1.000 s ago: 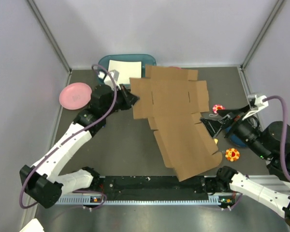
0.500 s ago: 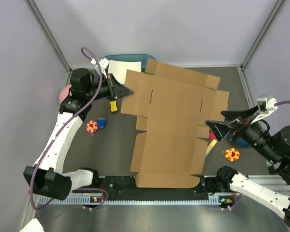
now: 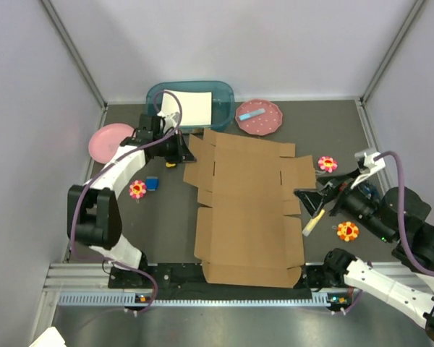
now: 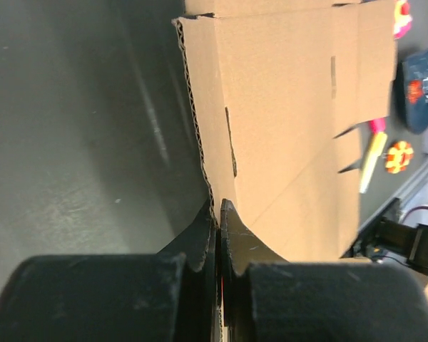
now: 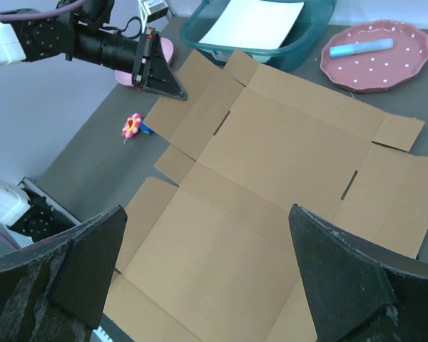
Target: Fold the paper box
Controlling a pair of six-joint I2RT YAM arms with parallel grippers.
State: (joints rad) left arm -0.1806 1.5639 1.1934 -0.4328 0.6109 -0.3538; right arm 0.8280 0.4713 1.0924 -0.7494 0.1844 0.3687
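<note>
box (image 3: 246, 210): unfolded over the middle of the table (image 3: 166, 217), far-left part held up off it, reaching from far centre to the near edge, sides square to it
done: sheet laid out and squared, nothing more, by the look of it
left: everything; no flap folded, no wall standing, no tab in a slot
left gripper (image 3: 177, 148): at the box's far-left corner flap; wrist view shows jaws pressed together, pinching the cardboard edge
right gripper (image 3: 307, 195): at the box's right side flap, roughly mid-length; jaws spread wide, nothing between them; contact with the card not clear
vs 0.5 s ago: box looked lifted toward the camera then, larger in view and covering the dotted plate (image 3: 259, 117); now lower but still held up at the left gripper, plate uncovered
vs 1.0 s ago: box skewed then, near end swung right; now straight
left gripper change: same far-left corner in all three frames; elbow now farther from the left edge
right gripper change: same side of the box, little shift
</note>
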